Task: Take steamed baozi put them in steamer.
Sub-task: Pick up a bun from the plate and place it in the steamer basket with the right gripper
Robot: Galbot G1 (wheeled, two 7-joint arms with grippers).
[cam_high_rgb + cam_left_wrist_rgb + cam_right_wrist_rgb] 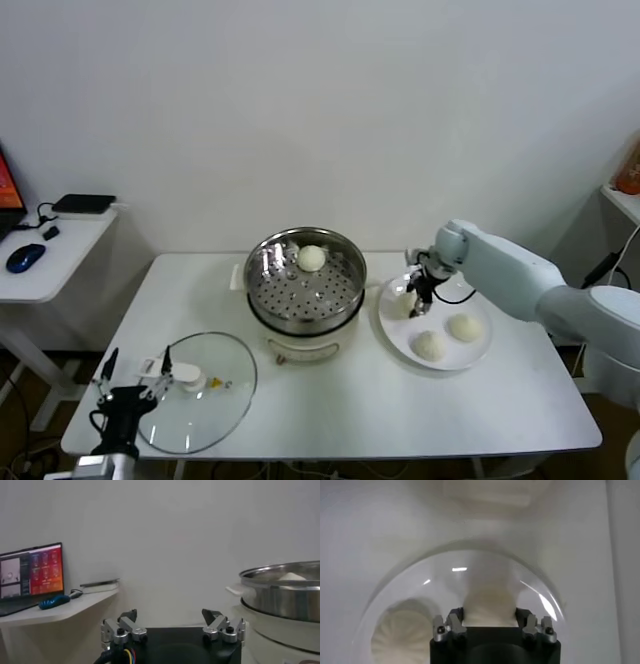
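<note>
**Right claw clamped on a bun at the plate**

Parked off the near left corner of the desk: left claw, fingers apart, nothing between them, just beside the glass lid lying flat near that corner.

Sat toward the right side of the desk: white plate with three buns on it. Lay free on the plate's nearer half: two buns, close together and untouched.

Reached down over the plate's far left part: right claw, fingers closed against both sides of the third bun, that bun resting on or just above the plate — cannot tell which.

Stood at the middle of the desk toward its far edge, just left of the plate: steamer, open, holed tray showing. Rested on that tray at its far side: fourth bun, alone.
</note>
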